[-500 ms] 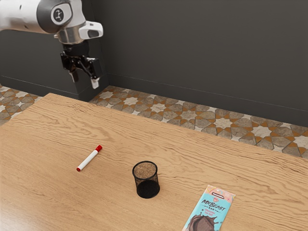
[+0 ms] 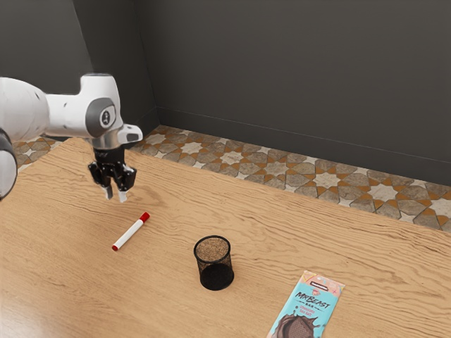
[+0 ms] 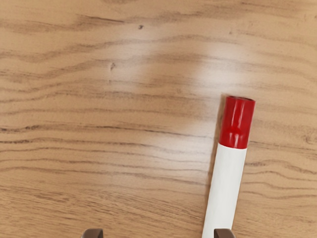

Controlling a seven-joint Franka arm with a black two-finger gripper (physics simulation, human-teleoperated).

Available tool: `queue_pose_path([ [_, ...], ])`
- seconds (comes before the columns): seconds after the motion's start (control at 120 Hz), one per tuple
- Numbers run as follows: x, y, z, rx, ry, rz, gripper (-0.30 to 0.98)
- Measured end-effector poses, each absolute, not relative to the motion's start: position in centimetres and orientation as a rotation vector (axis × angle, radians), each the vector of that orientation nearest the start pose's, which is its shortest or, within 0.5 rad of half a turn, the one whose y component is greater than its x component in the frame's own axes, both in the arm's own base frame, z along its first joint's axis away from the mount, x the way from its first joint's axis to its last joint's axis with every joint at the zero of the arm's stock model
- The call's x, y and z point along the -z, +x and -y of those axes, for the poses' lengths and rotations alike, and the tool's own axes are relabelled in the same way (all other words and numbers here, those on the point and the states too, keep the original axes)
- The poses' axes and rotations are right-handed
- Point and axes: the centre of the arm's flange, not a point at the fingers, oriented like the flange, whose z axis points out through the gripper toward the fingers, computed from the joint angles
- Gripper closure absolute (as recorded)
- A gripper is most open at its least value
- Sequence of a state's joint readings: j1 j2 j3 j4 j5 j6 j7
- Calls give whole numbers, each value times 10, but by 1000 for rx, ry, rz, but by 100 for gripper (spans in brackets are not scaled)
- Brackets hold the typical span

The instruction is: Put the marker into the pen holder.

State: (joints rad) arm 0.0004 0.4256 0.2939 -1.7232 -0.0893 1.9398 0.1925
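White cylindrical marker with red ends (image 2: pixel 131 232) lies on brown wooden table (image 2: pixel 70 282) | black two-finger gripper (image 2: pixel 115 194): fingers well apart, nothing held | probably light, stiff, slightly slippery, may roll | better to grasp across middle of its white barrel (image 3: pixel 227 183)

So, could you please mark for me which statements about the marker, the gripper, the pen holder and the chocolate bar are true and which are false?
1. The marker lies outside the pen holder. True.
2. The gripper is shut on the marker. False: the gripper is open, and the marker lies on the table.
3. The pen holder stands upright. True.
4. The chocolate bar lies inside the pen holder. False: the chocolate bar lies on the table.
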Motion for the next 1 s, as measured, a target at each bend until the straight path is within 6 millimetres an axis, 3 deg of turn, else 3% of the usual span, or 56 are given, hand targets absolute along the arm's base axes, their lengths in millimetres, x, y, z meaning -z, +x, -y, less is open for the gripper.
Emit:
queue_pose_path([
  [0.092,-317,623,-157,-267,-3129,179,50],
  [0.267,-301,632,-145,-209,-3155,158,44],
  [0.433,-279,629,-144,-219,-3158,156,42],
  [0.6,-260,624,-130,-238,-3165,119,41],
  [0.8,-260,623,-126,-204,-3166,29,40],
  [1.0,-243,612,-127,-240,-3168,-31,40],
])
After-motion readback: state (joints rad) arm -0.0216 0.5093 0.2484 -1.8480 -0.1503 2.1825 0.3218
